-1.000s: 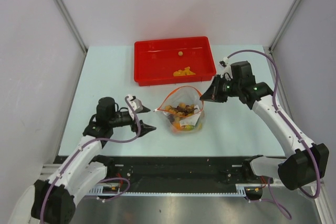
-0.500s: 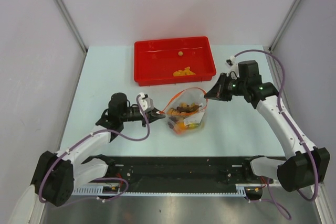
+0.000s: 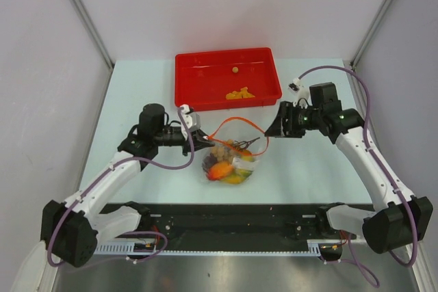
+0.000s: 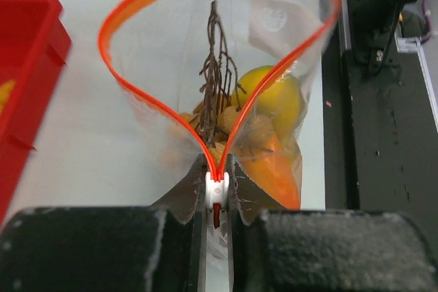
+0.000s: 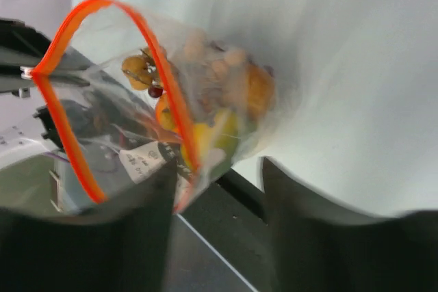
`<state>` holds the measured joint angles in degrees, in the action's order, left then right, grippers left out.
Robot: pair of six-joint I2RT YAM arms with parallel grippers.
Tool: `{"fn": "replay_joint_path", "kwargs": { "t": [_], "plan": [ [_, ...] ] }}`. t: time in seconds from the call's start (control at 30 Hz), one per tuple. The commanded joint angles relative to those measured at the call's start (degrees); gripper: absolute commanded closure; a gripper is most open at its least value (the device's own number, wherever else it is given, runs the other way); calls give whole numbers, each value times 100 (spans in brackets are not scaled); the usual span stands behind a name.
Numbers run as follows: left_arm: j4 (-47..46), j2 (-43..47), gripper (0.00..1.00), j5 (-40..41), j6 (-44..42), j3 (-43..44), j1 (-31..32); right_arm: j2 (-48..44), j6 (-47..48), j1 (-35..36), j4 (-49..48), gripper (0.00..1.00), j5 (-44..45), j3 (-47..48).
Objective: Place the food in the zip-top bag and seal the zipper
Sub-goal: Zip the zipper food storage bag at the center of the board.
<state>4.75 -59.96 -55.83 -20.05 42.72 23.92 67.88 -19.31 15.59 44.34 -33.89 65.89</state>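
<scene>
The clear zip-top bag [image 3: 229, 158] sits mid-table with its mouth gaping in a loop. Its red-orange zipper [image 4: 226, 121] runs into my left gripper [image 4: 217, 193], which is shut on the white slider at the bag's left end [image 3: 204, 140]. Food fills the bag: a yellow fruit [image 4: 277, 100], an orange one [image 4: 274, 169] and a brown stem [image 4: 215, 80]. My right gripper [image 3: 272, 130] stands open just off the bag's right end. In the right wrist view the bag [image 5: 137, 121] is blurred, with a corner beside the left finger [image 5: 137, 230] and nothing held between the jaws.
A red tray [image 3: 198, 94] stands at the back of the table, holding small orange chunks [image 3: 239, 93] and one small tan ball [image 3: 235, 69]. The black rail [image 3: 233, 220] runs along the near edge under the arms.
The left gripper swung in to the bag's left end and shut on the zipper slider. The right gripper opened and let go of the bag's right end. The bag shifted toward the near left.
</scene>
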Motion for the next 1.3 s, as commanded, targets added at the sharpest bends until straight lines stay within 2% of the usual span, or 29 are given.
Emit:
{"fn": "replay_joint_path", "kwargs": {
  "t": [0.0, 0.03, 0.1, 0.2, 0.27, 0.3, 0.43, 0.53, 0.63, 0.87, 1.07, 1.1, 1.17, 1.2, 1.27],
  "plan": [
    [763, -77, 100, -156, -630, 368, 104, -178, 1391, 31, -241, 23, -99, 205],
    [860, -59, 100, -121, -814, 456, 147, -300, 1717, 49, -302, 10, -92, 205],
    [1140, -15, 100, -86, -973, 562, 174, -564, 2596, 58, -627, 4, -178, 205],
    [1474, -6, 100, 116, -1281, 808, 270, -828, 3573, 372, -1373, 1, -285, 214],
    [1651, -7, 100, 187, -1317, 1027, 306, -916, 3898, 750, -1960, 0, -145, 240],
    [1756, -6, 100, 178, -1334, 1106, 306, -934, 4317, 1370, -2068, 0, 134, 258],
    [2012, 186, 100, 195, -1308, 1248, 306, -732, 5305, 2752, -2113, 0, 743, 355],
    [1994, 301, 100, 213, -1247, 1265, 332, -470, 5717, 3307, -2052, 2, 848, 355],
    [2056, 319, 100, 231, -1247, 1309, 402, -136, 6051, 3634, -2245, 4, 1252, 355],
    [2214, 319, 100, 345, -1273, 1379, 525, 330, 6334, 3977, -2790, 5, 1323, 355],
    [2416, 433, 100, 301, -1475, 1379, 570, 639, 6431, 4013, -2729, 31, 1596, 355],
    [2460, 442, 100, 284, -1492, 1379, 570, 674, 6457, 3978, -2720, 40, 1579, 355],
    [2530, 468, 100, 327, -1519, 1371, 570, 683, 6501, 3890, -2694, 52, 1500, 355],
    [2522, 486, 100, 319, -1502, 1362, 578, 692, 6493, 3881, -2685, 66, 1473, 355],
    [2469, 556, 98, 284, -1501, 1292, 570, 701, 6440, 3881, -2702, 79, 1499, 355]
  ]
}}
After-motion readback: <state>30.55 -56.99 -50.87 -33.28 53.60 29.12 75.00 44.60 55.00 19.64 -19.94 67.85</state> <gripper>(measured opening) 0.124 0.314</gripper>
